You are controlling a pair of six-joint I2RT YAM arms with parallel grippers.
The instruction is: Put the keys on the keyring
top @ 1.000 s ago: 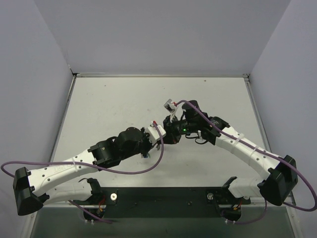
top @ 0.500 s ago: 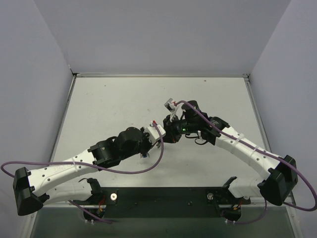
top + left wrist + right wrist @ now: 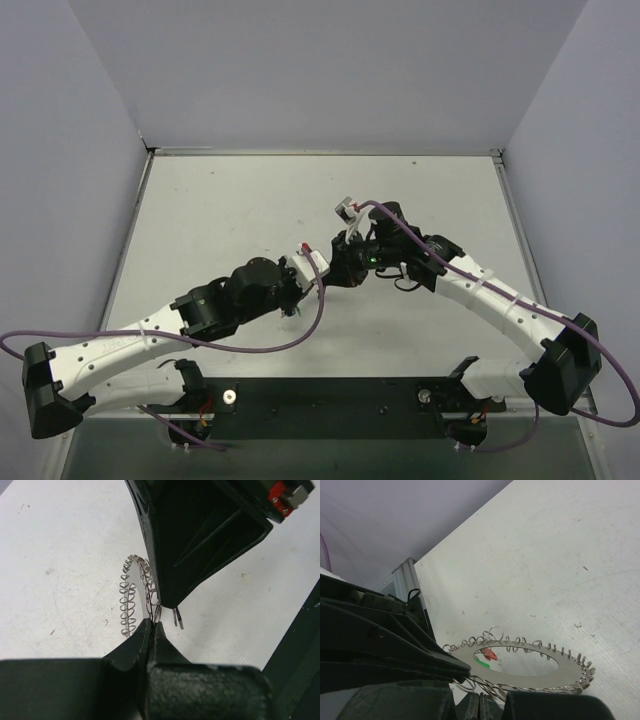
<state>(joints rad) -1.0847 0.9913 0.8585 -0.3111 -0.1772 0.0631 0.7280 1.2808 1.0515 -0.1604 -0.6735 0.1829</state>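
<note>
1. My left claw [image 3: 151, 626] reaches in from the near left to the middle of the table [image 3: 220, 210]. Its fingers are pinched narrow, and the flat silvery band of the keyring [image 3: 570, 669] runs in between their tips.
2. The keyring sits at the table's middle, between my two claws, which hide it from above. It is a flat band with wire coiled around it, spreading out ahead of my right fingers.
3. Of the keys [image 3: 491, 654] I see only a red head and a green one, through the ring's hole, just beside my left claw's tip. I cannot tell whether they are threaded on.
4. My right claw [image 3: 480, 700] comes in from the near right, tip to tip with the left. Its fingers are pressed together on the coil at the ring's nearest edge.
</note>
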